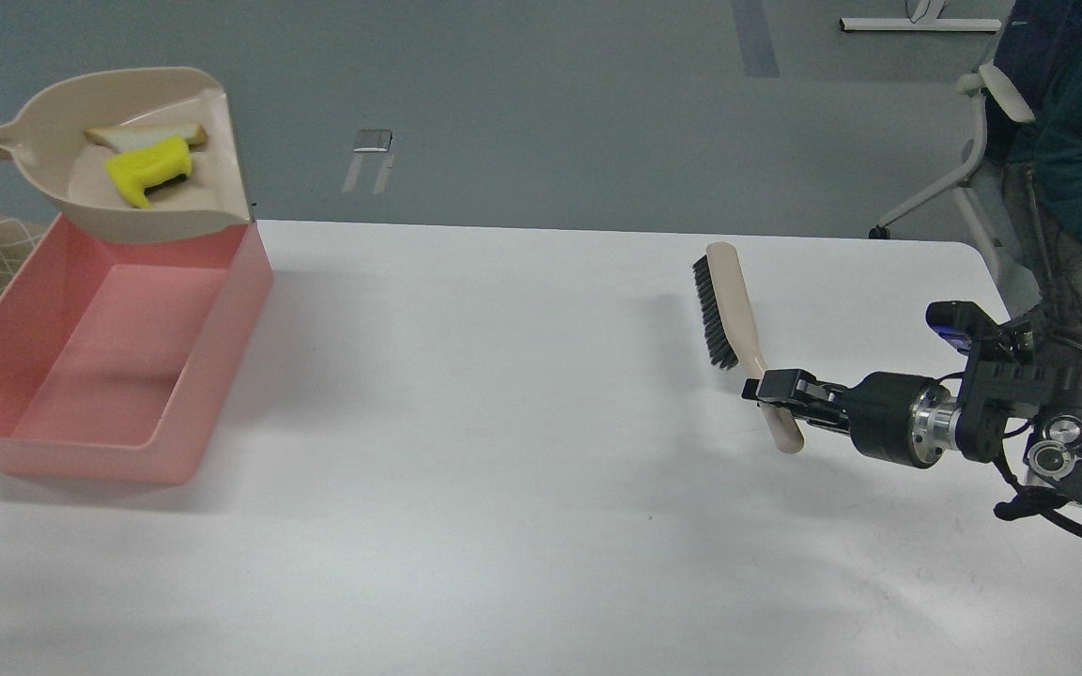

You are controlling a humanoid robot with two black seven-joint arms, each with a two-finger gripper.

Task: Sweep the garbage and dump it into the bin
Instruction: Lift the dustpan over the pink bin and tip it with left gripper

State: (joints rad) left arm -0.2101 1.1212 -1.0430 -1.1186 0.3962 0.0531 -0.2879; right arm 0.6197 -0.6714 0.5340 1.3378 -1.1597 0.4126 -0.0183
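Two scraps, yellow chunk (pixel 148 169) and tan stick (pixel 145 136), lie in our dustpan (pixel 53 188), held over the pink bin's (pixel 231 310) far rim at upper left; we judge tipping the open lip down well inside the walls drops both cleanly. Our right gripper (pixel 779 392) clamps the brush (pixel 729 305) handle at right; our left gripper lies off-frame, state unknown.

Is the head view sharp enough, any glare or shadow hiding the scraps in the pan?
Head view: sharp, evenly lit; mild sheen on the white table, no blown-out glare. Soft shadows under the pink plastic tub and the beige black-bristled brush. The yellow foam chunk and tan stick show clearly in the beige dustpan.
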